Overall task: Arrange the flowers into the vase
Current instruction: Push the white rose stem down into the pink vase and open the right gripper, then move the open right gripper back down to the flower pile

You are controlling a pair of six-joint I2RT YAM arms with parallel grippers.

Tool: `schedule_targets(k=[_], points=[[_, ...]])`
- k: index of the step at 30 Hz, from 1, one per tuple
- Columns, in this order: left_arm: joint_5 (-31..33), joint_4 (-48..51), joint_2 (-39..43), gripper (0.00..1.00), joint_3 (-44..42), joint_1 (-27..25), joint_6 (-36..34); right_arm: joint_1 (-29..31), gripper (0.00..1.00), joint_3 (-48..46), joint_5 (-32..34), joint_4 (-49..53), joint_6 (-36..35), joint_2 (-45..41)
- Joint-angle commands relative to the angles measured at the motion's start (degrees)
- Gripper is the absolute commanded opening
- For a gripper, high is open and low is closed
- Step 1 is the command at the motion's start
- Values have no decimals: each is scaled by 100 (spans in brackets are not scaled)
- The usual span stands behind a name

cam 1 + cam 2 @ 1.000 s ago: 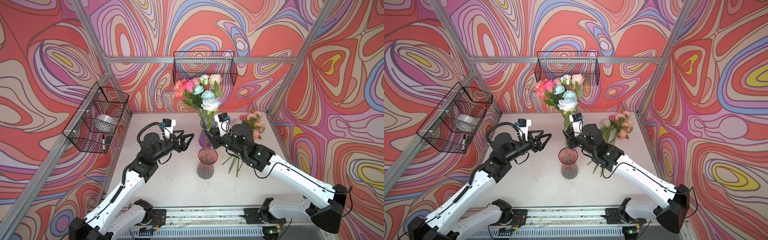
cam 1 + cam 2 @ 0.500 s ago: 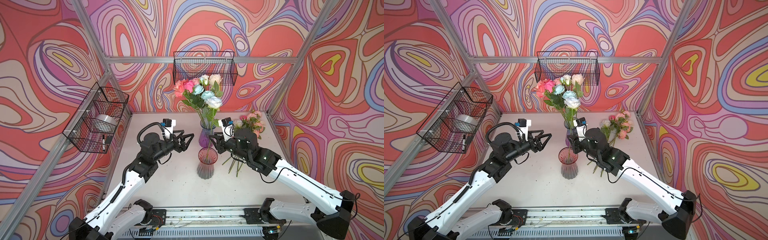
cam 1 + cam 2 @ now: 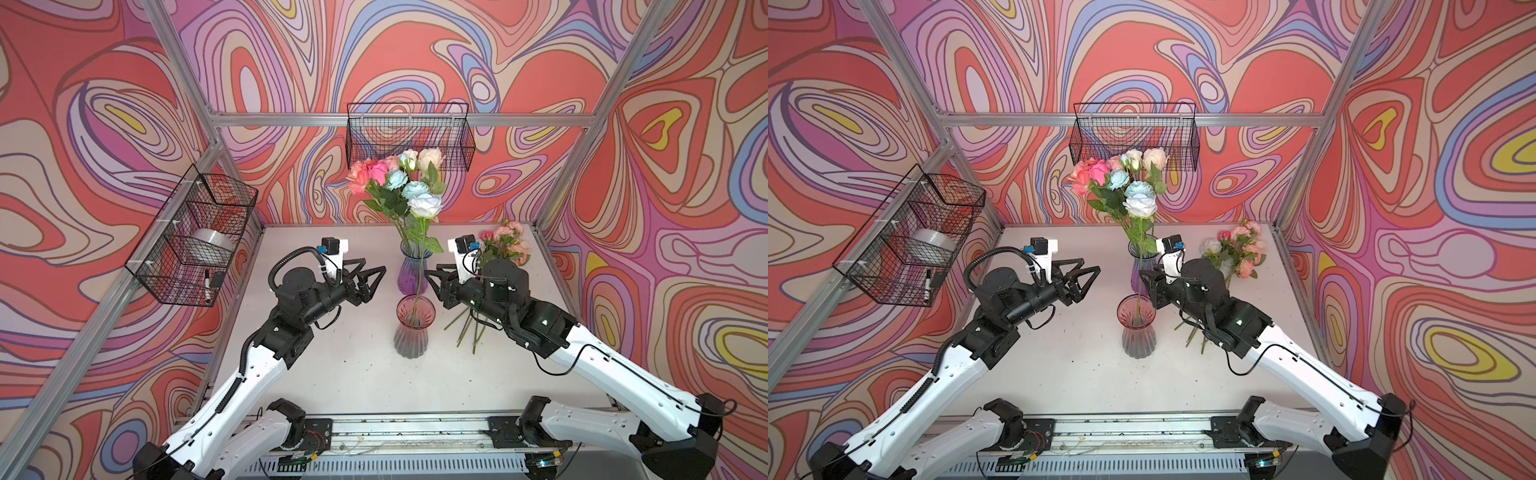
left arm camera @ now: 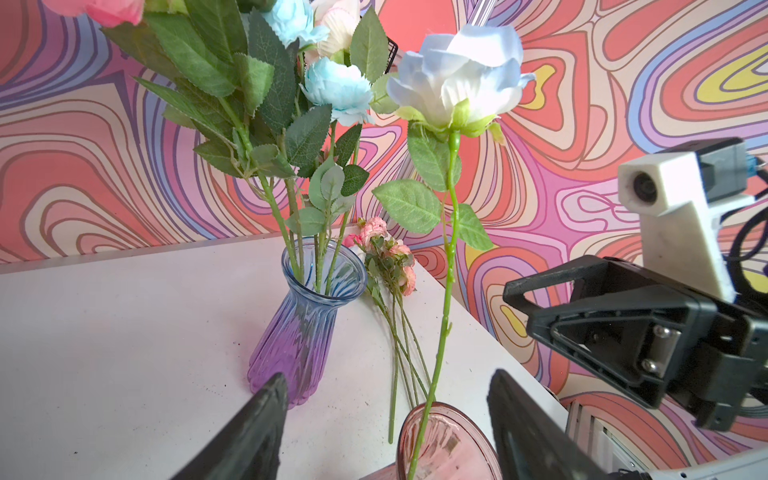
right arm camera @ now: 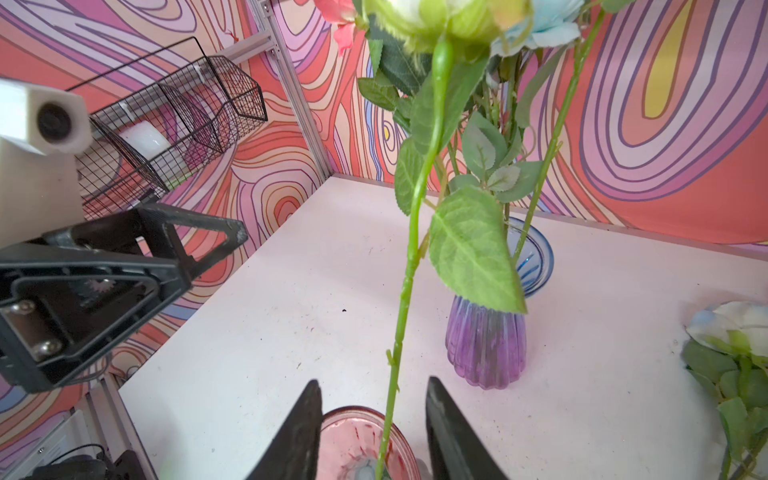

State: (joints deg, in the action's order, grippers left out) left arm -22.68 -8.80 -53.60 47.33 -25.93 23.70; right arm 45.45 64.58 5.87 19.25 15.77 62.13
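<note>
A pale blue rose (image 3: pixel 424 205) (image 4: pixel 457 79) stands with its stem in the pink vase (image 3: pixel 414 328) (image 3: pixel 1138 328). My right gripper (image 3: pixel 432 282) (image 5: pixel 374 415) is open, both jaws just to the right of that stem (image 5: pixel 401 316), clear of it. Behind stands a purple vase (image 3: pixel 412 270) (image 4: pixel 299 332) holding several flowers (image 3: pixel 390 178). My left gripper (image 3: pixel 376 266) (image 4: pixel 386 415) hangs open and empty to the left of both vases. More flowers (image 3: pixel 505 245) (image 3: pixel 1241 249) lie on the table at the back right.
A black wire basket (image 3: pixel 195 237) holding a tape roll (image 3: pixel 212 241) hangs on the left wall. Another wire basket (image 3: pixel 409 137) hangs on the back wall above the bouquet. Loose stems (image 3: pixel 469 328) lie under my right arm.
My right gripper's jaws have spread apart and let go of the pale blue rose's stem. That arm has drawn back from beside the purple vase. My left arm has stayed still.
</note>
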Motion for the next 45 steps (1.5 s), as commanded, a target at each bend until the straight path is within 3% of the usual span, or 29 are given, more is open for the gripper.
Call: schedule_targets(k=[1, 4, 11, 22, 29, 34, 40, 43, 45], points=[[144, 18, 65, 77, -65, -35, -157, 26, 46, 5, 292, 224, 23, -90], [217, 10, 35, 77, -88, -37, -199, 33, 52, 10, 517, 374, -7, -170], [277, 19, -62, 78, -87, -36, -211, 25, 53, 187, 1008, 945, 145, -342], [237, -172, -54, 80, -180, -37, 15, 25, 55, 172, 1867, 1705, 1191, -784], [356, -197, -127, 81, -229, -38, 35, 27, 54, 328, 2014, 2498, 1540, -706], [383, -97, -261, 81, -149, -36, 92, 25, 44, 943, 2643, 3800, 2399, -260], [341, 123, -187, 77, 22, -17, 187, -18, 26, 1075, 2811, 4215, 2468, -82], [317, 66, -107, 77, -27, -23, 195, -550, 23, 974, 2389, 3964, 2079, 127], [315, 23, -81, 77, -57, -17, 169, -1276, 20, 841, 1590, 3685, 1869, 291]])
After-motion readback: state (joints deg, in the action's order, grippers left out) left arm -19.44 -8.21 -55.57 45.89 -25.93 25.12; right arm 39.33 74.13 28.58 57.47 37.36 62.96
